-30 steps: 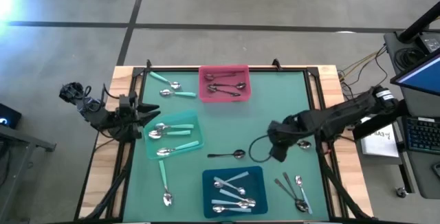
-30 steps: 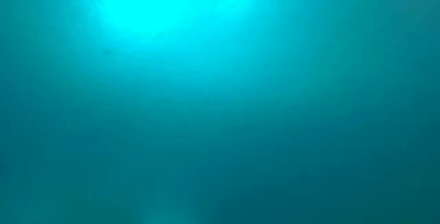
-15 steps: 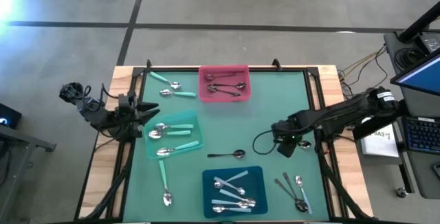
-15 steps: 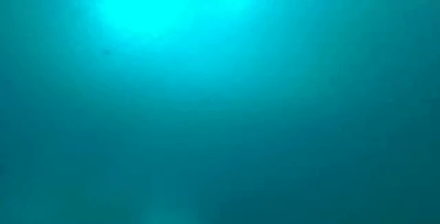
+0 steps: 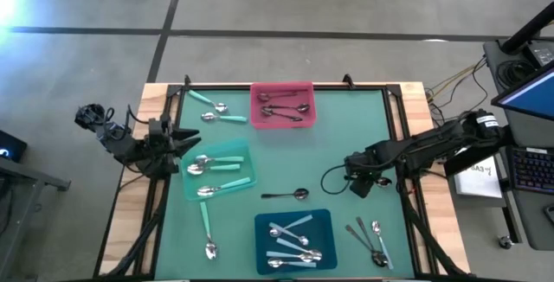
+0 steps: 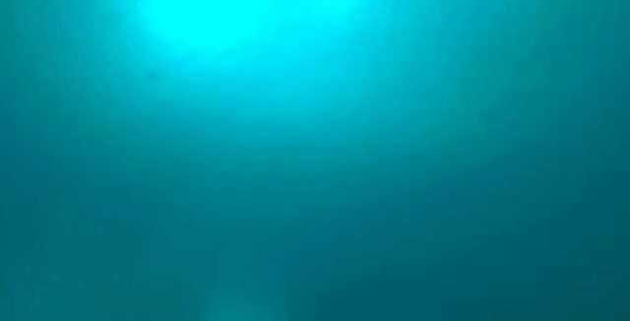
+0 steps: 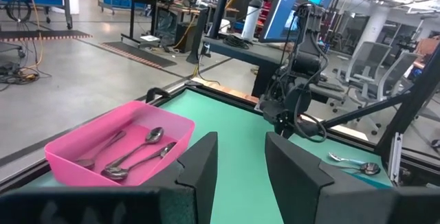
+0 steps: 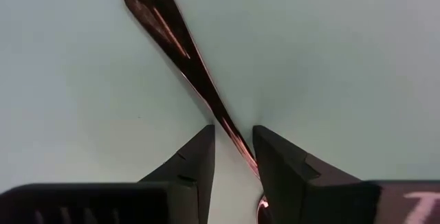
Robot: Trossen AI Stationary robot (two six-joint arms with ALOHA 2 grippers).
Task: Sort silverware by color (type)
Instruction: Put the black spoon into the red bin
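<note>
Spoon handle of dark, coppery metal [image 8: 180, 45], slim and flaring to a rounded tip, lies slantwise on the flat green table mat [image 5: 346, 126], right of centre. The right gripper [image 8: 234, 129] points straight down over it with its jaws parted to either side of the handle's narrow neck. Mat shows on both sides at the fingertips, so it seems to be lined up for a pinch rather than gripping. From above, this gripper hides most of the spoon. Other silverware is partly sorted. Dark spoons lie in the pink square tray [image 5: 309, 92] at the far edge, mint-handled spoons in the mint-green tray [image 5: 238, 150] on the left, and pale-blue-handled ones in the blue tray [image 5: 320, 226] at the near edge. Still loose on the mat are one dark spoon [image 5: 286, 195] between the trays, two mint-handled spoons [image 5: 212, 109] near the far left corner, another mint-handled one [image 5: 206, 226] near the front left, and a cluster of two dark spoons [image 5: 370, 240] and a pale-blue-handled one at the front right. The left gripper [image 7: 240, 141] waits at the table's left edge, jaws spread and empty, likely keeping clear of the working arm.
</note>
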